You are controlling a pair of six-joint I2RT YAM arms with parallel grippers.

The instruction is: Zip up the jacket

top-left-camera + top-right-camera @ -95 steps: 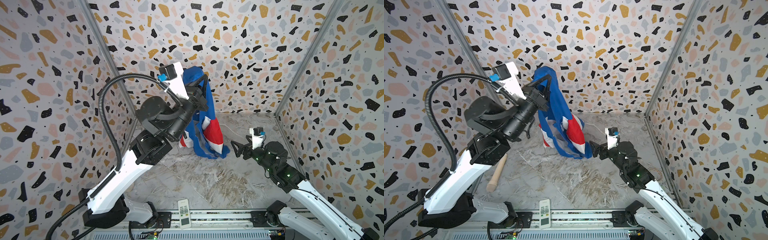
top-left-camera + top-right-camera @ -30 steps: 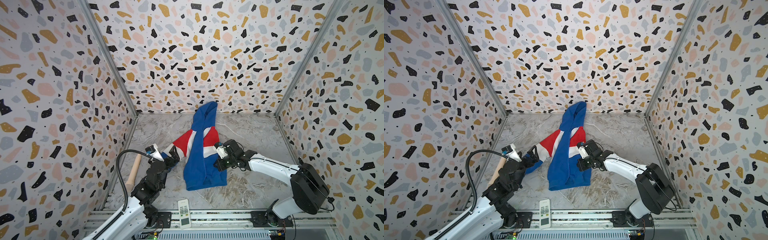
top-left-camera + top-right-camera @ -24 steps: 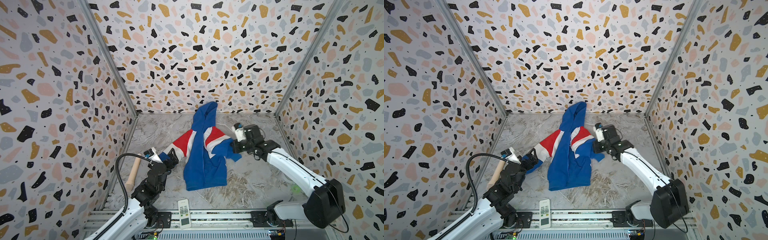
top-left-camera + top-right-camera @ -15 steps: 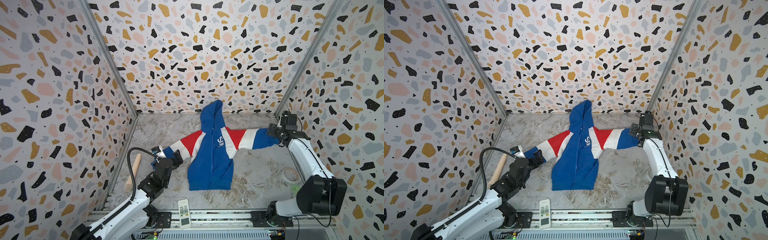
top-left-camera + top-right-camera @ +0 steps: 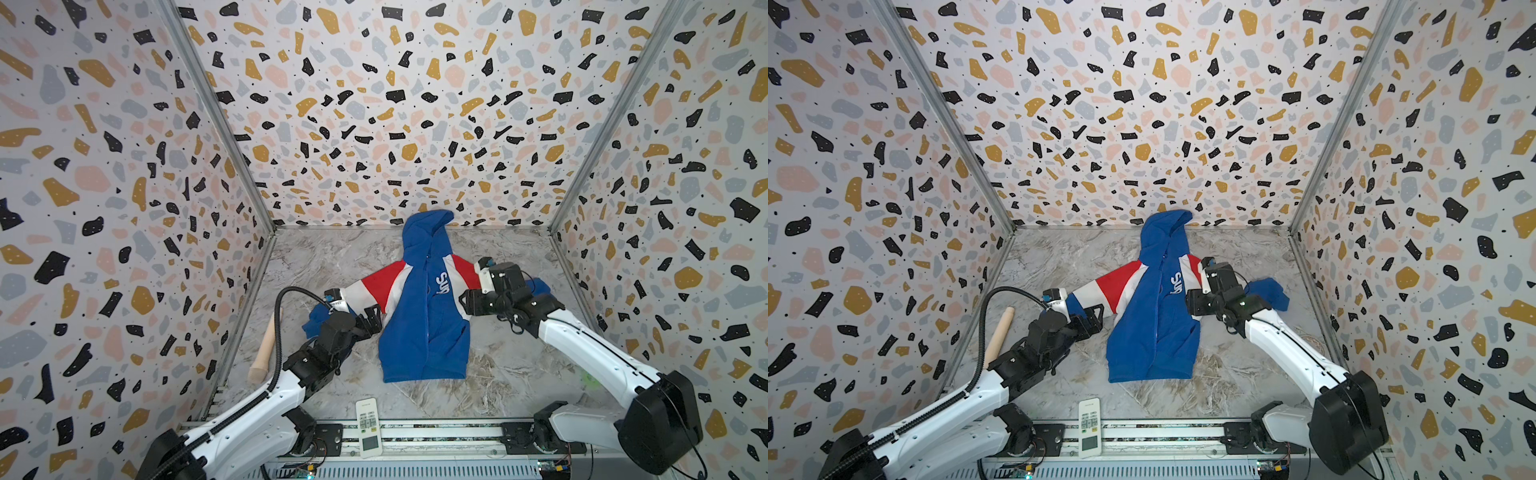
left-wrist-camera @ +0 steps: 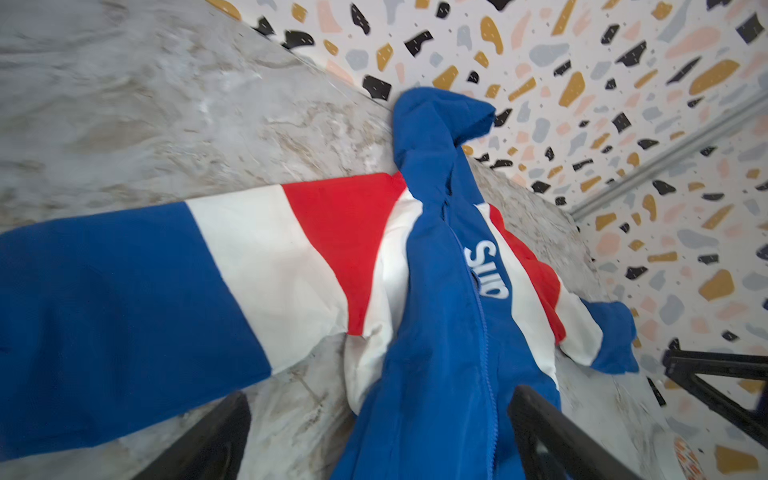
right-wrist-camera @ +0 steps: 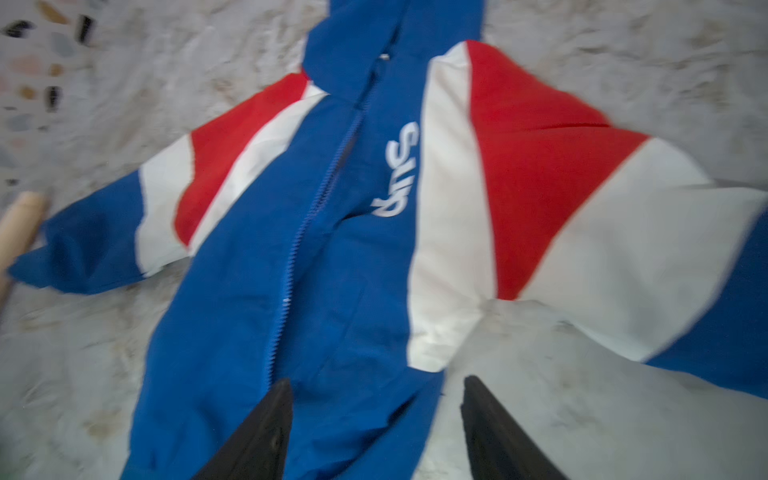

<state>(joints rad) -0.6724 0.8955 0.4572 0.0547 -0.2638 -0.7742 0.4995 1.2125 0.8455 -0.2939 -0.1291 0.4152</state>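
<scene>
Grey marble-print tabletop (image 5: pixel 324 257): the small blue hooded zip jacket with red-and-white striped sleeves (image 5: pixel 424 332) lies flat mid-table, sleeves out to both sides, hood tip against the back wall. Left gripper (image 5: pixel 372 320) is by the left-side sleeve, jaws spread wide, empty. Right gripper (image 5: pixel 464 303) is at the jacket's right edge, jaws apart (nothing pinched). Pale wooden rolling pin (image 5: pixel 266 345) lies along the left wall; white remote control (image 5: pixel 369 428) sits at the front edge.
</scene>
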